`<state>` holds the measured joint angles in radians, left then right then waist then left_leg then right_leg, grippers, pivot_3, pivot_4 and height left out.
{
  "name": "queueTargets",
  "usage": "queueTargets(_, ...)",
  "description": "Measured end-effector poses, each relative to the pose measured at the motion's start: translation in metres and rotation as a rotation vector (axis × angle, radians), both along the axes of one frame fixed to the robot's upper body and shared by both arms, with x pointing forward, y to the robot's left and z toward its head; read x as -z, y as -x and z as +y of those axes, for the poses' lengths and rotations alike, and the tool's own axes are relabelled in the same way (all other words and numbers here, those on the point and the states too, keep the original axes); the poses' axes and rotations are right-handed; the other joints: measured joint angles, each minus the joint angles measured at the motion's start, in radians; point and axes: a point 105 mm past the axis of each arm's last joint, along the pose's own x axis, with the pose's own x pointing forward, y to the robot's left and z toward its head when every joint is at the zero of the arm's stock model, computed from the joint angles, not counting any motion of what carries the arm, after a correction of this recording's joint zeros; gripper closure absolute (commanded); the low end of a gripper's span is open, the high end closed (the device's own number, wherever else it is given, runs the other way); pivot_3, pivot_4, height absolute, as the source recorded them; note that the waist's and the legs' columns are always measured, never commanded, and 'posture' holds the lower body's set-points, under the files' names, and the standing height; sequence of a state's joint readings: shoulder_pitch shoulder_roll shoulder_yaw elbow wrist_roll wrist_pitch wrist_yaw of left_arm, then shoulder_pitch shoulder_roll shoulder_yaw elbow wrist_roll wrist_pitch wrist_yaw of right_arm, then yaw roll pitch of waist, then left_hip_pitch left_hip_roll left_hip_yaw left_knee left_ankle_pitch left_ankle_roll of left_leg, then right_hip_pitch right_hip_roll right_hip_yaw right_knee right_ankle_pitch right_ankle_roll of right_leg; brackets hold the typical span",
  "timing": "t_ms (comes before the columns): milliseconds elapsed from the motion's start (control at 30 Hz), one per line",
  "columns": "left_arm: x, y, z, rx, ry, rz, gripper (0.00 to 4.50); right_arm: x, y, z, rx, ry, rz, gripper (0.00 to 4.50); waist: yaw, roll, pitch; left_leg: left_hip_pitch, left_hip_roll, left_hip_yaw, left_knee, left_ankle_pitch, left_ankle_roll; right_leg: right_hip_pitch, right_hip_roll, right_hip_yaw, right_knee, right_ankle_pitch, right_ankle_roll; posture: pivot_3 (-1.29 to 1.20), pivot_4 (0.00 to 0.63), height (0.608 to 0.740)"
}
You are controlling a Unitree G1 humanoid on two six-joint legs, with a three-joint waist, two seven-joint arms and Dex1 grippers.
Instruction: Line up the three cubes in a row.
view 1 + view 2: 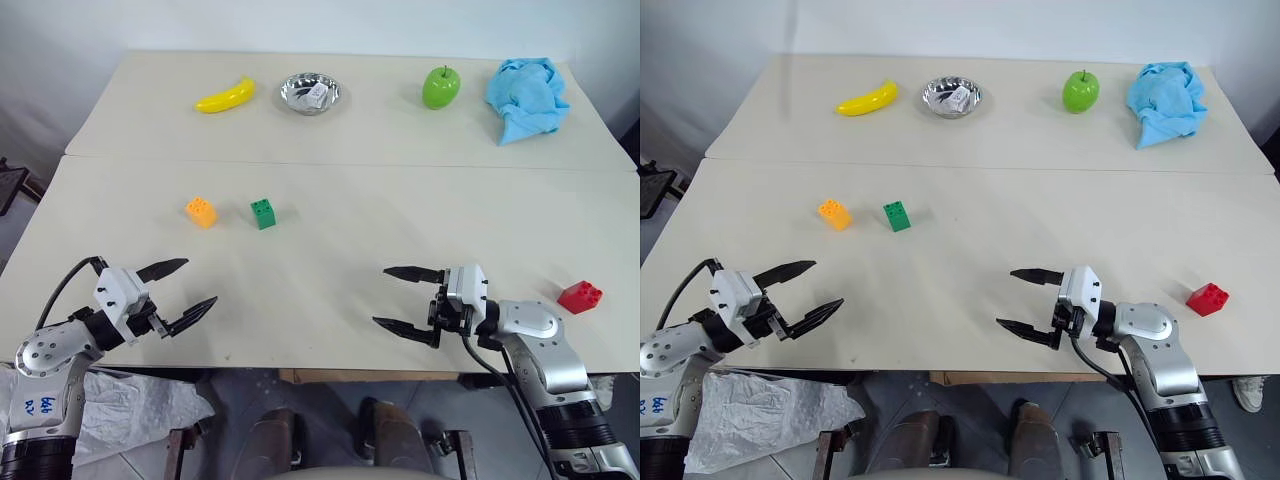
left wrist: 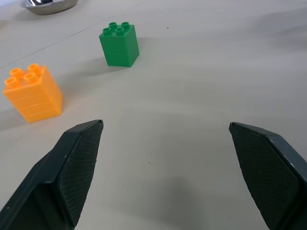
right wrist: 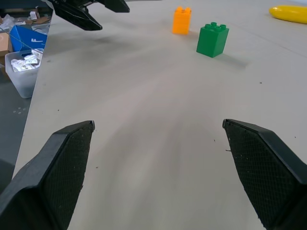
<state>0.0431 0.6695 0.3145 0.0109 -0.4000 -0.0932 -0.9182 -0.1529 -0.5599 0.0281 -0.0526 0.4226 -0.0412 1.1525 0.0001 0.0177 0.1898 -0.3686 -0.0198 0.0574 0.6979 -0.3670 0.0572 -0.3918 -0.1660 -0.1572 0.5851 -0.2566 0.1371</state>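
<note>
Left gripper [image 1: 182, 290]: fingers apart, empty; orange cube [image 1: 201, 212] and green cube [image 1: 263, 213] stand just beyond it, near each other, not touching. Right gripper [image 1: 405, 299]: fingers apart, empty; red cube [image 1: 580, 296] lies behind its wrist, alone. Far off, a metal bowl [image 1: 310, 93] holds a small white item, too small to identify.

Bare table [image 1: 330, 250] between orange cube [image 1: 201, 212], green cube [image 1: 263, 213] and red cube [image 1: 580, 296]; approach unobstructed.

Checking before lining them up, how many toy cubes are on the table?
3: orange cube and green cube side by side on the left, red cube alone far right. None seem hidden.
</note>
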Motion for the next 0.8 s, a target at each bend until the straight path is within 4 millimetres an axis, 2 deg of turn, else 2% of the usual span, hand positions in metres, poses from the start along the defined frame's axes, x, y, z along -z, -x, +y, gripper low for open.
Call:
queueTargets(200, -0.001, -0.003, -0.007, 0.021, 0.068, 0.02, 0.01, -0.002, 0.002, -0.003, 0.038, -0.01, -0.012, 0.0, 0.004, 0.0, 0.0, 0.0, 0.0, 0.0, 0.0, 0.0, 0.0, 0.0, 0.0, 0.0, 0.0, 0.0, 0.0, 0.0, 0.15, 0.74)
queueTargets(300, -0.008, -0.001, -0.031, 0.164, 0.15, 0.076, 0.01, -0.011, 0.009, -0.02, 0.157, -0.038, -0.028, 0.0, 0.019, 0.0, 0.0, -0.001, 0.0, 0.0, 0.0, 0.0, 0.0, 0.0, 0.0, 0.0, 0.0, 0.0, 0.0, 0.0, 0.15, 0.74)
queueTargets(400, -0.011, 0.0, -0.058, 0.324, 0.141, 0.098, 0.01, -0.031, 0.02, -0.045, 0.32, -0.096, -0.045, 0.0, 0.029, 0.0, 0.0, 0.0, -0.001, 0.0, 0.0, 0.0, 0.0, 0.0, 0.0, 0.001, 0.0, 0.0, 0.0, 0.0, 0.15, 0.74)
queueTargets(467, -0.011, -0.002, -0.068, 0.376, 0.127, 0.103, 0.01, -0.041, 0.027, -0.056, 0.39, -0.115, -0.054, 0.0, 0.027, 0.0, 0.0, 0.0, 0.0, 0.002, 0.0, 0.0, 0.0, 0.0, 0.001, 0.001, 0.0, 0.0, 0.0, 0.0, 0.15, 0.74)
queueTargets(667, -0.017, -0.018, -0.109, 0.53, 0.122, 0.054, 0.01, -0.045, 0.059, -0.135, 0.882, -0.162, -0.099, 0.0, 0.041, 0.0, -0.001, 0.001, 0.0, 0.005, 0.0, 0.0, 0.0, 0.0, 0.002, 0.003, 0.0, 0.0, 0.001, 0.0, 0.15, 0.74)
queueTargets(733, -0.017, -0.02, -0.12, 0.56, 0.123, 0.044, 0.01, -0.045, 0.067, -0.154, 1.005, -0.188, -0.117, 0.0, 0.031, 0.0, -0.001, 0.002, 0.0, 0.006, 0.0, 0.0, -0.001, 0.0, 0.002, 0.005, 0.0, 0.0, 0.001, 0.0, 0.15, 0.74)
queueTargets(800, -0.019, -0.026, -0.138, 0.6, 0.149, 0.04, 0.01, -0.037, 0.08, -0.183, 1.201, -0.232, -0.126, 0.0, 0.028, 0.0, -0.001, 0.002, 0.001, 0.007, 0.0, 0.0, -0.001, 0.0, 0.003, 0.005, 0.0, 0.0, 0.001, 0.0, 0.15, 0.74)
